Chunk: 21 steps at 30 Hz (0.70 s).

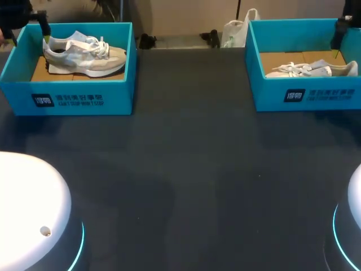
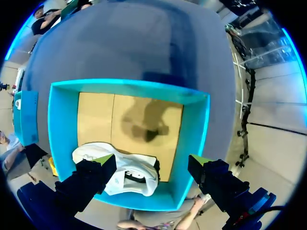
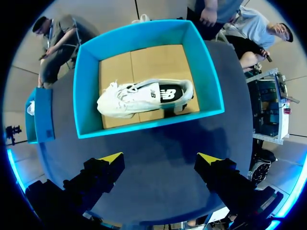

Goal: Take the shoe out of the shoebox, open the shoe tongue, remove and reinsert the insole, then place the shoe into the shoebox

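**Both grippers spread above two teal shoeboxes, one shoe in each**

Nearest, a white rounded arm base (image 1: 28,209) with a cyan light ring sits at each near corner of the dark grey table (image 1: 186,169). Farther back on the left stands the left teal cardboard shoebox (image 1: 79,96). Its front wall bears a black square emblem and two lines of dark print (image 1: 76,100). Inside, on the brown cardboard floor, the white-and-grey laced trainer (image 1: 84,53) stands upright on its sole, toe towards the table's middle. The left gripper (image 2: 151,160) hangs above this box's outer end with its fingers spread wide. One yellow tip is over the trainer's heel and the other over the box wall; I cannot tell whether either touches.

On the right stands the right teal cardboard shoebox (image 1: 307,96), with the same dark print on its front. The pale trainer stands upright in it, a dark panel with a pale logo facing up. The right gripper (image 3: 160,157) is likewise spread wide and holds nothing, with that box ahead of its fingers.
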Each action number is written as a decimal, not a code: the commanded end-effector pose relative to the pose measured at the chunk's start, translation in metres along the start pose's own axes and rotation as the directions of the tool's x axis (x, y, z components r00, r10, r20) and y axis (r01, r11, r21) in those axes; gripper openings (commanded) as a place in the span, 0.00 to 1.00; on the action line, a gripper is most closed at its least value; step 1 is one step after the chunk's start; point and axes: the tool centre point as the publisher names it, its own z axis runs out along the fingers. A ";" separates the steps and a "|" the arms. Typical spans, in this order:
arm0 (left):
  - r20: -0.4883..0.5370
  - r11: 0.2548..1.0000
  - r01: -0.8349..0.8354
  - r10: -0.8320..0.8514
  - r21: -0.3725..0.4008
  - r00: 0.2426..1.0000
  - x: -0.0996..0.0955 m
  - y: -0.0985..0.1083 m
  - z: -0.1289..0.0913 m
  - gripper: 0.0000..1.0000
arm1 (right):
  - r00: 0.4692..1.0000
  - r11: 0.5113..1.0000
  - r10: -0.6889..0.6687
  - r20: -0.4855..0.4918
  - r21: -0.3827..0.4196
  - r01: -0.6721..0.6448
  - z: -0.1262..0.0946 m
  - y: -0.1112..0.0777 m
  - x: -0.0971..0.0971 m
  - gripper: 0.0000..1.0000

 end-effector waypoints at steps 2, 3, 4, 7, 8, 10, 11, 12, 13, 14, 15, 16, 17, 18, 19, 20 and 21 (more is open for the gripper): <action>-0.006 1.000 0.002 -0.002 0.029 1.000 -0.002 0.016 0.001 1.00 | 1.000 1.000 0.002 0.001 -0.003 -0.002 0.000 -0.001 0.000 1.00; -0.006 1.000 0.002 -0.002 0.029 1.000 -0.002 0.016 0.001 1.00 | 1.000 1.000 0.002 0.001 -0.003 -0.002 0.000 -0.001 0.000 1.00; -0.006 1.000 0.002 -0.002 0.029 1.000 -0.002 0.016 0.001 1.00 | 1.000 1.000 0.002 0.001 -0.003 -0.002 0.000 -0.001 0.000 1.00; -0.011 1.000 0.000 0.000 0.029 1.000 -0.005 0.022 0.006 1.00 | 1.000 1.000 0.002 0.001 -0.003 -0.002 0.000 -0.001 0.000 1.00; -0.008 1.000 -0.009 0.009 0.001 1.000 -0.006 0.027 0.009 1.00 | 1.000 1.000 0.002 0.001 -0.003 -0.002 0.000 -0.001 0.000 1.00; 0.001 1.000 -0.025 0.025 0.014 1.000 -0.005 0.042 0.015 1.00 | 1.000 1.000 0.002 0.001 -0.003 -0.002 0.000 -0.001 0.000 1.00; 0.000 0.999 -0.031 0.031 -0.014 1.000 -0.004 0.048 0.017 1.00 | 1.000 1.000 0.002 0.001 -0.003 -0.002 0.000 -0.001 0.000 1.00; 0.002 0.999 -0.037 0.037 -0.004 0.999 -0.003 0.054 0.019 1.00 | 1.000 1.000 0.002 0.001 -0.003 -0.002 0.000 -0.001 0.000 1.00; 0.013 1.000 -0.028 0.028 -0.011 1.000 -0.003 0.061 0.020 1.00 | 1.000 1.000 0.002 0.001 -0.003 -0.002 0.000 -0.001 0.000 1.00; 0.023 0.999 -0.040 0.040 -0.012 0.999 -0.002 0.066 0.021 1.00 | 1.000 1.000 0.002 0.001 -0.003 -0.002 0.000 -0.001 0.000 1.00; 0.042 0.999 -0.048 0.049 -0.014 0.998 -0.001 0.071 0.021 1.00 | 1.000 1.000 0.002 0.001 -0.003 -0.002 0.000 -0.001 0.000 1.00; 0.043 0.999 -0.048 0.048 -0.012 0.998 0.000 0.076 0.022 1.00 | 1.000 1.000 0.002 0.001 -0.003 -0.002 0.000 -0.001 0.000 1.00; 0.050 0.998 -0.067 0.068 -0.018 0.996 0.000 0.080 0.023 1.00 | 1.000 1.000 0.002 0.001 -0.003 -0.002 0.000 -0.001 0.000 1.00; 0.063 0.997 -0.076 0.077 -0.020 0.995 0.001 0.085 0.024 1.00 | 1.000 1.000 0.002 0.001 -0.003 -0.002 0.000 -0.001 0.000 1.00; 0.075 0.996 -0.088 0.089 -0.011 0.993 0.002 0.090 0.026 1.00 | 1.000 1.000 0.002 0.001 -0.003 -0.002 0.000 -0.001 0.000 1.00; 0.088 0.993 -0.116 0.115 0.003 0.989 0.002 0.094 0.027 1.00 | 1.000 1.000 0.002 0.001 -0.003 -0.002 0.000 -0.001 0.000 1.00; 0.084 0.992 -0.127 0.125 0.015 0.989 0.003 0.098 0.028 1.00 | 1.000 1.000 0.002 0.001 -0.003 -0.002 0.000 -0.001 0.000 1.00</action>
